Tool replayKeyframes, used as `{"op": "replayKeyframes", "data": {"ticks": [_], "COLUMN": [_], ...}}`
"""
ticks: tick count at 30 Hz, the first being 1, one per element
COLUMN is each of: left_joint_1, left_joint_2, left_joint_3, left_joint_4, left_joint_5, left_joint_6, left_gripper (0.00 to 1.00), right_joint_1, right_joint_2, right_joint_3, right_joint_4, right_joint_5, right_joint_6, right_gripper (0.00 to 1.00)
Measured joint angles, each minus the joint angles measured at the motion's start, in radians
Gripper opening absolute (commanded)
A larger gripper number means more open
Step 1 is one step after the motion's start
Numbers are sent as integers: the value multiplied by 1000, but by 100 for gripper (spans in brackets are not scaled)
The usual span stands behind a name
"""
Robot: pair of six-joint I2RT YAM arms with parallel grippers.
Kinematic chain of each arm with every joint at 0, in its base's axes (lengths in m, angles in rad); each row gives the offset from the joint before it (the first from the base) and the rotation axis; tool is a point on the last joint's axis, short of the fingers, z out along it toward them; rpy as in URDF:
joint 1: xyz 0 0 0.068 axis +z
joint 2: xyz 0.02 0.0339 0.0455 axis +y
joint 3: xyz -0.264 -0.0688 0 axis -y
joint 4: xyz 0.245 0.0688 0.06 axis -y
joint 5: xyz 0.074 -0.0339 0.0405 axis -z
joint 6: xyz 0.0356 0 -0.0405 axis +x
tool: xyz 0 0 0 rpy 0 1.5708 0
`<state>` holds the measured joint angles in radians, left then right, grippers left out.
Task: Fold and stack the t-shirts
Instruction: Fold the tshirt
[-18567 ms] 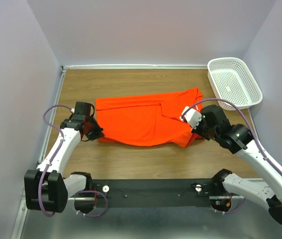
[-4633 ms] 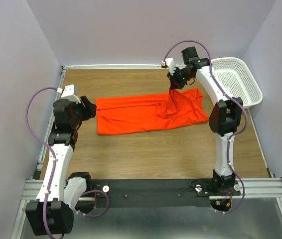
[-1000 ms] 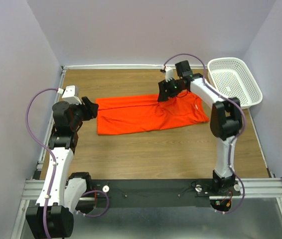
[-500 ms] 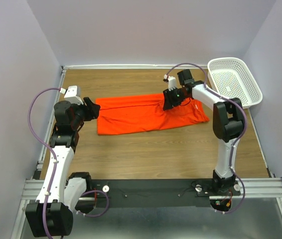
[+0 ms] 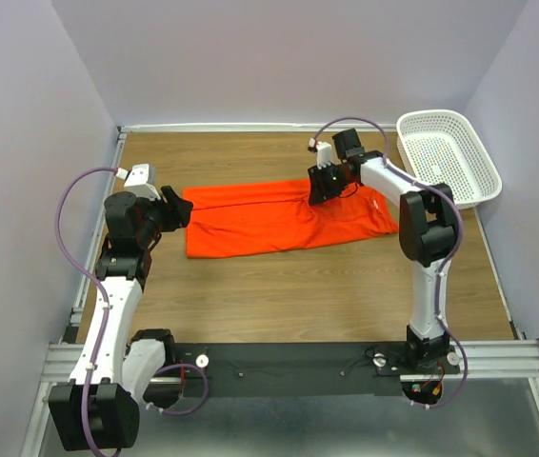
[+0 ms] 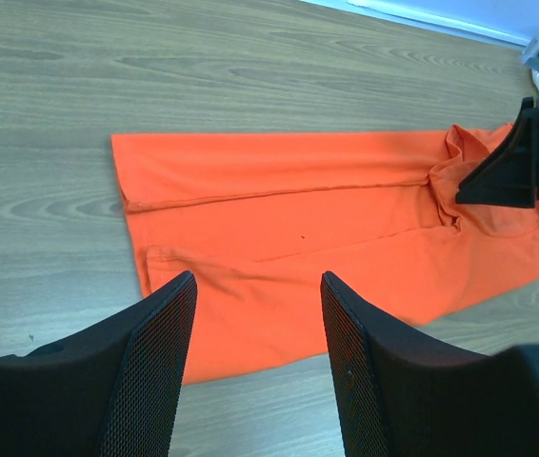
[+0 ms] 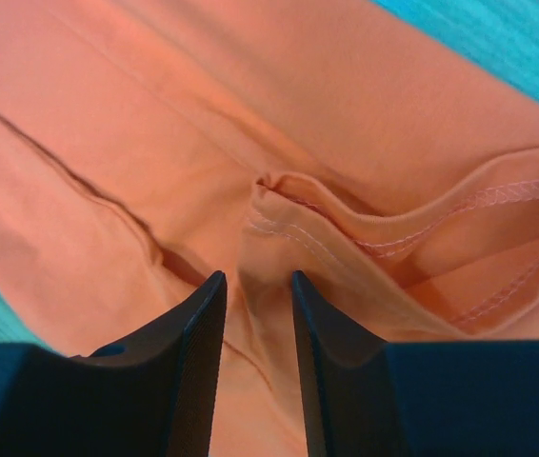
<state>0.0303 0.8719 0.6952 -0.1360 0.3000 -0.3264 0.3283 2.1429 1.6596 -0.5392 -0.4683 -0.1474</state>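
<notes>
The right hand (image 7: 255, 284) is set astride a raised fold of the orange t-shirt (image 5: 250, 221), fingers narrowly apart; a firm pinch cannot be confirmed. The shirt is spread lengthwise on the bench (image 5: 298, 286), and the left hand (image 6: 258, 281) is held open near its other end. Should only one layer be caught, the folding could be dragged apart.

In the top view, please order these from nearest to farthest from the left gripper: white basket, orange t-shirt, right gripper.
1. t-shirt, its left edge just beside.
2. right gripper, at the shirt's far edge.
3. white basket, far right corner.
</notes>
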Motion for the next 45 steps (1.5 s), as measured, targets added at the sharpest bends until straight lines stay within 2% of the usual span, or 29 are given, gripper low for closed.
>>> {"op": "replayKeyframes", "data": {"ticks": [6, 10, 13, 18, 19, 21, 22, 24, 25, 28, 30, 33, 36, 38, 42, 45], "left_joint_1": [0, 0, 0, 0, 0, 0, 0, 0, 0, 0, 0, 0, 0, 0, 0, 0], "left_joint_2": [3, 6, 6, 6, 7, 8, 8, 8, 8, 10, 9, 10, 9, 9, 9, 9], "left_joint_3": [0, 0, 0, 0, 0, 0, 0, 0, 0, 0, 0, 0, 0, 0, 0, 0], "left_joint_4": [0, 0, 0, 0, 0, 0, 0, 0, 0, 0, 0, 0, 0, 0, 0, 0], "left_joint_5": [0, 0, 1, 0, 0, 1, 0, 0, 1, 1, 1, 1, 1, 1, 1, 0], "left_joint_6": [0, 0, 0, 0, 0, 0, 0, 0, 0, 0, 0, 0, 0, 0, 0, 0], "left_gripper": [63, 63, 63, 63, 63, 63, 63, 63, 63, 63, 63, 63, 63, 63, 63, 63], "right_joint_1": [11, 18, 23, 28, 29, 30, 31, 32, 32, 33, 33, 27, 11, -16, -99, -158], "right_joint_2": [28, 31, 39, 42, 42, 42, 42, 42, 42, 42, 40, 33, 26, 20, 16, -1], "right_joint_3": [1, 9, 26, 42, 44, 48, 52, 56, 60, 74, 78, 79, 100, 105, 105, 78], "right_joint_4": [-1, -1, -2, -5, -6, -10, -13, -21, -31, -61, -74, -90, -90, -69, -32, -16], "right_joint_5": [21, 31, 31, -2, -14, -36, -50, -65, -73, -96, -100, -95, -82, -72, -60, -62], "right_joint_6": [9, 14, 12, -20, -29, -45, -61, -73, -91, -144, -171, -185, -148, -117, -52, -55], "right_gripper": [30, 11, 1, 1, 8, 13, 25, 33, 42, 50, 49, 42, 28, 25, 24, 36]}}
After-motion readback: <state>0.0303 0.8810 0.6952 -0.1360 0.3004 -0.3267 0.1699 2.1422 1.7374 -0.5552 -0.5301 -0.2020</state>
